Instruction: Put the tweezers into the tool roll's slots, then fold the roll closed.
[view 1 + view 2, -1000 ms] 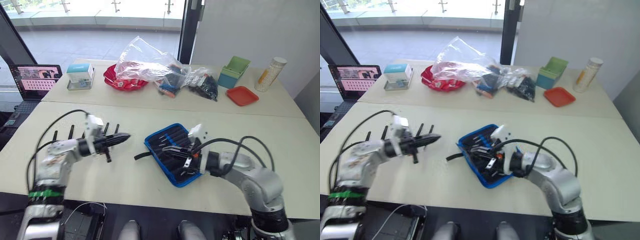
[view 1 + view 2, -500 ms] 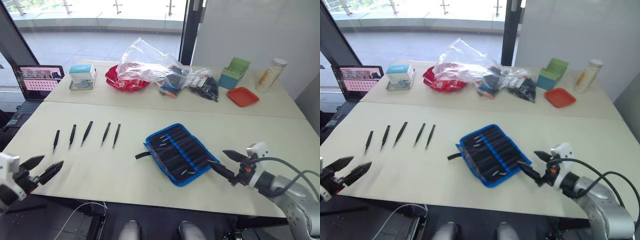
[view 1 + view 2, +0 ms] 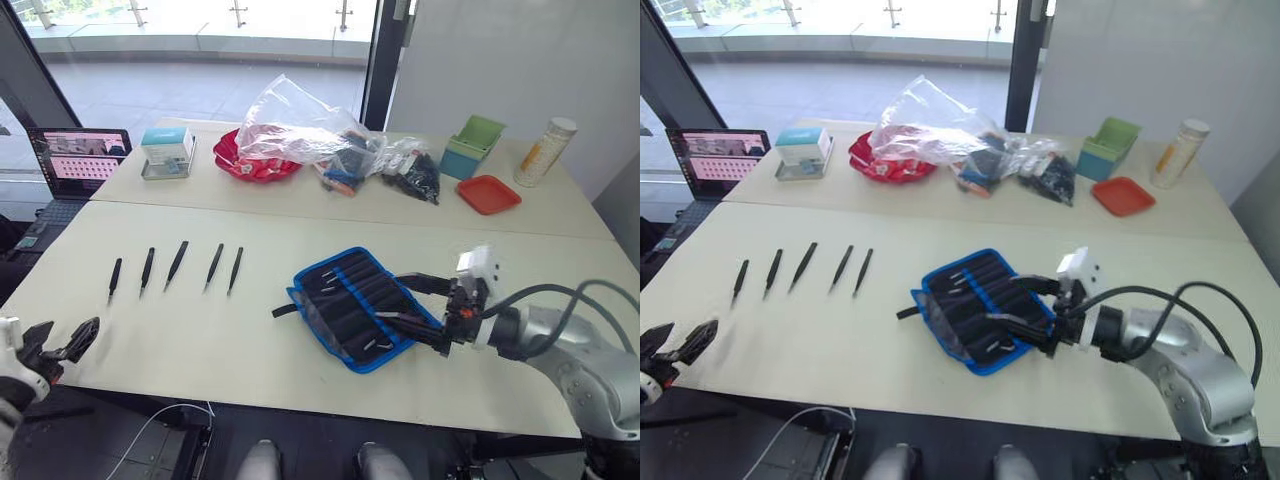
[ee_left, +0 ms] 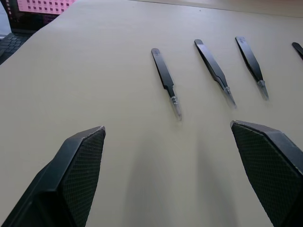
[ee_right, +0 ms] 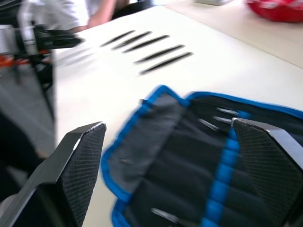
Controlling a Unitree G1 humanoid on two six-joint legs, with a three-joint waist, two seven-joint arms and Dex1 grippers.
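Far left of the tool roll [image 3: 357,308], at the table's near edge, the left gripper [image 3: 62,342] hangs low with its two black fingers spread apart; most of its arm is cut off by the frame. Its wrist view shows the cross-hatched texture of the finger pads [image 4: 78,165] and, beyond them, slim tapering tweezers with pale tips, the fourth cut off at the edge. From the head views all five tweezers [image 3: 177,265] lie in a loose row on the cream table [image 3: 200,340], well left of the roll, none in the slots [image 3: 350,295]. The roll lies unfolded and flat, black fabric edged in bright blue, its thin strap [image 3: 284,311] trailing from its left end. A few small silvery items sit in the slots, too small to identify. Over the roll's right edge, the right gripper [image 3: 410,303] hovers with fingers wide apart, gripping nothing. Its wrist view is blurred, yet shows a grey flap at one end of the roll. Behind the roll, a crumpled clear plastic bag [image 3: 300,125] partly covers a red dish [image 3: 240,160].
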